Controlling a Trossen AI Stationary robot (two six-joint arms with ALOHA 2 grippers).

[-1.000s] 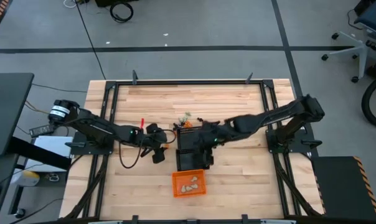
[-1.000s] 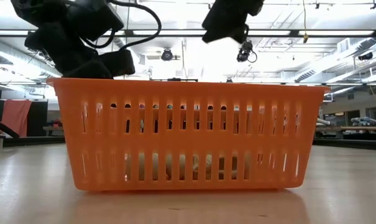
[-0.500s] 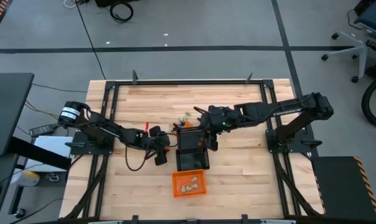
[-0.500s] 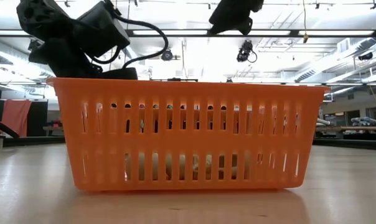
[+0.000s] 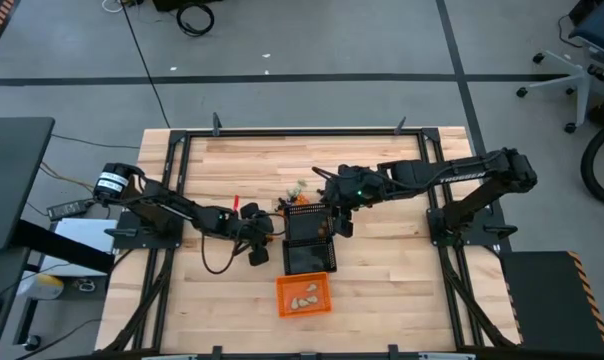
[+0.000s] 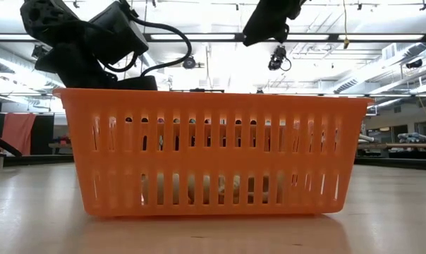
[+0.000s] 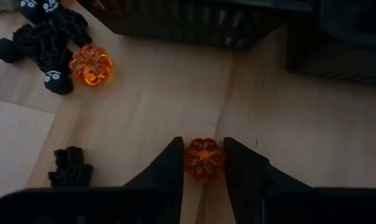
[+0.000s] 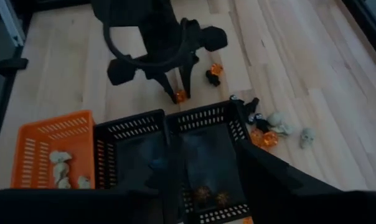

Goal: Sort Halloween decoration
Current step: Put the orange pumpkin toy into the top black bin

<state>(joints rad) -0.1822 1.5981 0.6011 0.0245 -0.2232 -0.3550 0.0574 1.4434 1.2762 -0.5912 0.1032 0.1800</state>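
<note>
On the tabletop three baskets stand in a row so each colour has its own bin: the orange basket already holds cream-white trinkets; two black mesh baskets stand next to it, one holding orange pieces. The right gripper hovers over the far mesh basket with fingers parted and nothing between them, apparently done dropping; the left gripper sits low on the wood beside the baskets, its fingers closing around an orange pumpkin trinket, while the unsorted trinkets lie scattered near the mesh baskets.

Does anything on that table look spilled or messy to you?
Yes: small trinkets lie scattered loose on the wood beside the black baskets, unsorted. The left pincer has one orange pumpkin between its fingers.
</note>
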